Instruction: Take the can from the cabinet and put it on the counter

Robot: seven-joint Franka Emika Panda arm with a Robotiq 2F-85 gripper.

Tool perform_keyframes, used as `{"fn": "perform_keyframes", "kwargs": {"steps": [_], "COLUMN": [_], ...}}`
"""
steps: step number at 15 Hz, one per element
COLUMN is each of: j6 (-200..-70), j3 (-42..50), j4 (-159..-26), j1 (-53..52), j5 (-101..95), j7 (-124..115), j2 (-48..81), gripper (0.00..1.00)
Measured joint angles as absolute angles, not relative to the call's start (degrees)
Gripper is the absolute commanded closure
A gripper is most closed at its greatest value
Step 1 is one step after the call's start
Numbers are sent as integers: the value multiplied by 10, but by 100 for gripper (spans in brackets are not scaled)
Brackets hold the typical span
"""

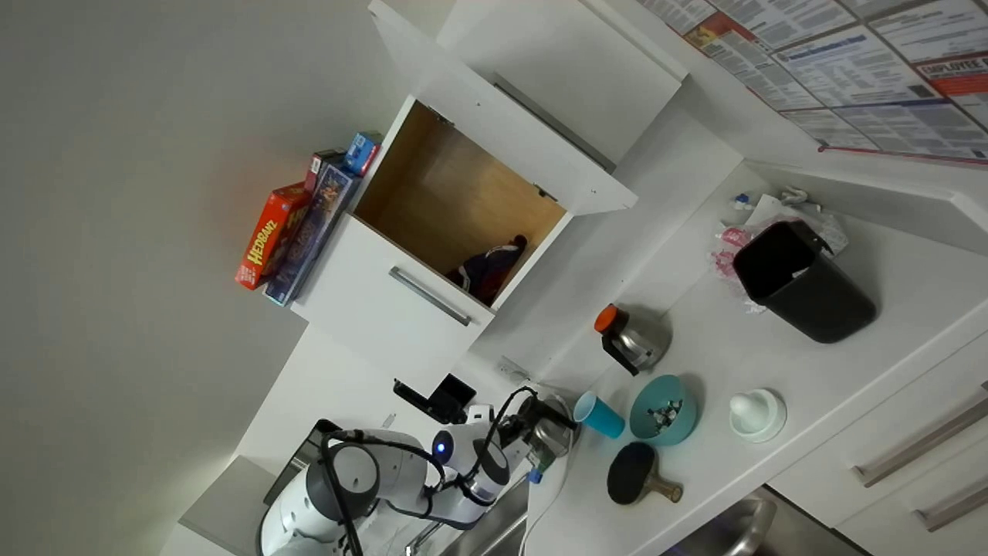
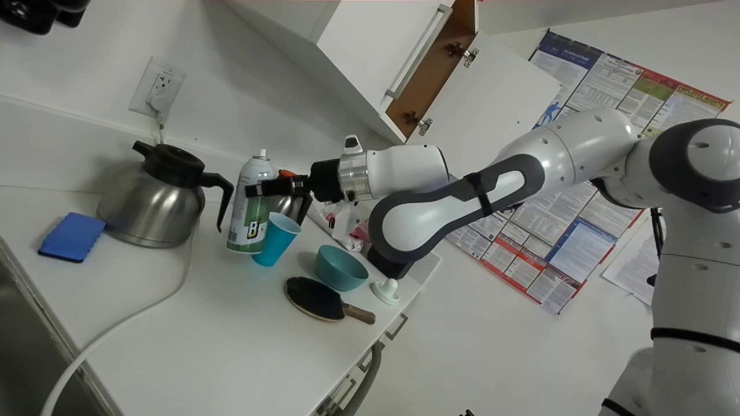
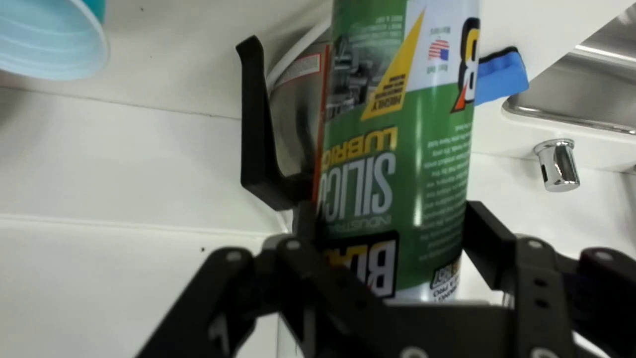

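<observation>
It was a workplace kitchen: from the centre of an exterior view, a sink lay at six o'clock, a steel jug on the counter at four, the cabinet at eleven, and wall notices printed "EMPLOYEE" at two.

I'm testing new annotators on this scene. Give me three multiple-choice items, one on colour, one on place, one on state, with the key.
1. What colour is the bowl on the counter?
A) red
B) teal
C) white

2. Where is the ping-pong paddle?
A) inside the bowl
B) under the bowl
C) flat on the counter

3. What are the fingers doing with the silicone lubricant spray can?
A) gripping it
B) hanging open, clear of it
C) shut, below it

1 B: both exterior views show it teal.
2 C: in both exterior views it lies beside the bowl.
3 A: the wrist view shows them against opposite sides of it.
</observation>
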State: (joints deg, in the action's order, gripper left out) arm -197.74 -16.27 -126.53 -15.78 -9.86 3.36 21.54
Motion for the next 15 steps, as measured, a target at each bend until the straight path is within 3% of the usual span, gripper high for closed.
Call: {"fn": "perform_keyframes", "kwargs": {"steps": [15], "j6": [-1977], "j3": [-17], "j4": [-1204], "j1": [-294], "j5": [-20], "j7": [34], "j2": [312], "gripper": [52]}}
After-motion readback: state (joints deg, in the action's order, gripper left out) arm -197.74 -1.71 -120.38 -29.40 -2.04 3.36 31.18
